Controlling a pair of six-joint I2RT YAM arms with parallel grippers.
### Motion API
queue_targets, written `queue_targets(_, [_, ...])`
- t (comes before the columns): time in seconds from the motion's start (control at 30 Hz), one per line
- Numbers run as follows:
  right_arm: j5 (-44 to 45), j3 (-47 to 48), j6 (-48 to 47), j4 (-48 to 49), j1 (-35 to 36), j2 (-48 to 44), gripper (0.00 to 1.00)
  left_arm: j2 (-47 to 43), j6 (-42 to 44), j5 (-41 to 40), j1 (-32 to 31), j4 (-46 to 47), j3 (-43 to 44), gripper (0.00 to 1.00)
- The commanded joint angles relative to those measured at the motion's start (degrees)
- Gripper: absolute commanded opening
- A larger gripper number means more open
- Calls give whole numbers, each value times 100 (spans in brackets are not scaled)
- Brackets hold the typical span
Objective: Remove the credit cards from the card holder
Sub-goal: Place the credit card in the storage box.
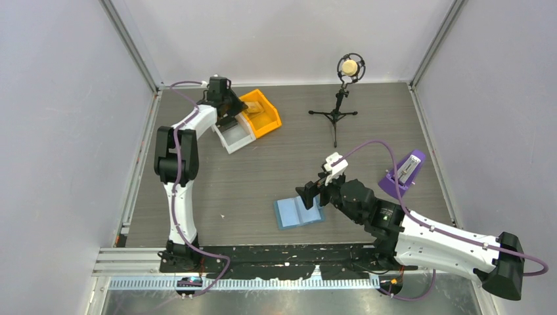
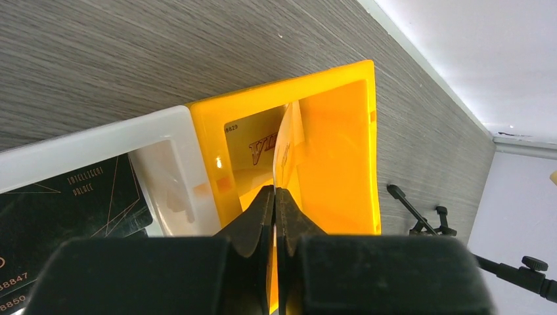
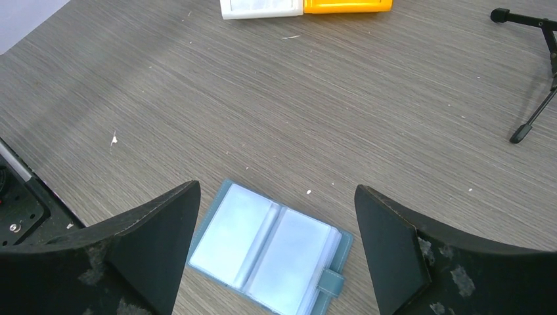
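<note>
The light-blue card holder (image 1: 299, 212) lies open on the table; its clear pockets look empty in the right wrist view (image 3: 269, 246). My right gripper (image 1: 314, 190) hovers well above it, jaws wide open and empty (image 3: 276, 190). My left gripper (image 1: 230, 115) is at the far left over the bins, shut (image 2: 276, 193) on the tan/gold card (image 2: 286, 141), which it holds edge-on inside the orange bin (image 2: 341, 164). Black cards lie in the white bin (image 2: 98, 141).
The orange bin (image 1: 263, 111) and white bin (image 1: 235, 136) stand side by side at the back left. A microphone on a tripod (image 1: 338, 105) stands at the back centre. A purple wedge stand (image 1: 402, 174) is at the right. Walls enclose the table.
</note>
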Motion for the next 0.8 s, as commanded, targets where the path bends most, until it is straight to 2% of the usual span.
queue_targets(0.0, [-4, 139, -50, 297, -28, -169, 95, 13, -49, -160, 34, 17, 245, 8])
queue_targets(0.2, [-31, 168, -92, 335, -33, -182, 95, 63, -54, -149, 19, -30, 394, 17])
queue_targets(0.77, [-427, 201, -48, 203, -35, -374, 95, -202, 40, -169, 1, -210, 684, 31])
